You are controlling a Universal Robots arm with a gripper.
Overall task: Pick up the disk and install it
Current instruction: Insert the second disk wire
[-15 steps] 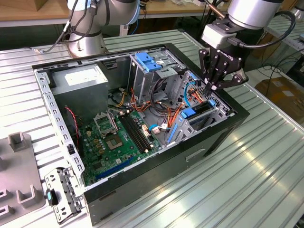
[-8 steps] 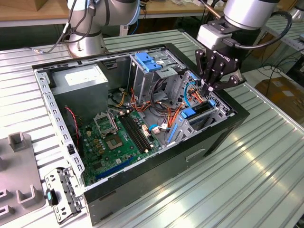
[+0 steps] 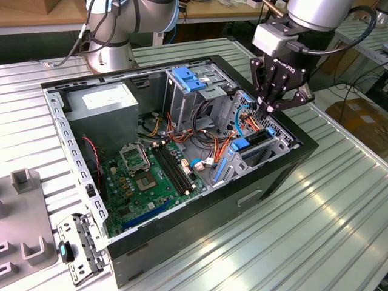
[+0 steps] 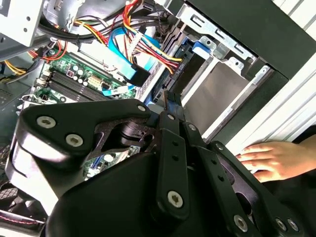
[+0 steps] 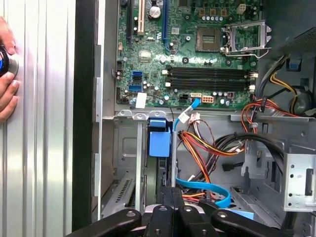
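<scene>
The disk [image 3: 253, 145] stands on edge in the drive bay at the corner of the open computer case [image 3: 285, 176] toward the exterior view's right. We see mainly its blue plastic end, and in the first wrist view the same blue piece [image 5: 159, 143] sits in the metal bay beside the case wall; its silver face is not clearly visible.

The gripper [image 3: 267, 109] hangs just above that bay, close to the blue end but apart from it in the exterior view. Its black fingers are drawn together to a point, and we cannot make out anything pinched between them. In the first wrist view the gripper [image 5: 171, 190] points down along the bay, just beside the blue piece.

- A bundle of orange, red and yellow cables [image 5: 207, 148] and a blue flat cable [image 5: 202, 187] lie next to the bay.
- The green motherboard [image 3: 151, 176] covers the case floor.
- A tall metal cage with a blue top [image 3: 188, 79] and a grey box with a white sticker [image 3: 103, 106] stand beyond the motherboard.
- The case rests on a ribbed metal table [image 3: 315, 230].
- In the second wrist view a person's hand [image 4: 271, 158] lies on the table outside the case wall.
</scene>
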